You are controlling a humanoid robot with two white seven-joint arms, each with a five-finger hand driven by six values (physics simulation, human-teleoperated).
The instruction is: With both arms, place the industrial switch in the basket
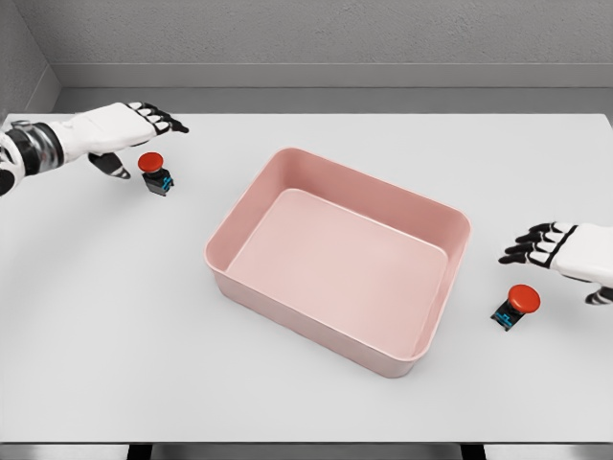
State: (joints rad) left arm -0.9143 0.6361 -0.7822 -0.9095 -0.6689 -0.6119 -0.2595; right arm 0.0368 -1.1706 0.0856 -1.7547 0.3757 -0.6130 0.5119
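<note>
With both hands' fingers apart and empty, the left hand (pixel 120 129) should close on the red-capped switch (pixel 156 173) left of the pink basket (pixel 239 206), the right hand (pixel 560 247) on the switch (pixel 515 307) right of it.

A pale grey surface (pixel 115 364) fills the view — behind it, a grey wall (pixel 326 34) under even, soft light.
</note>
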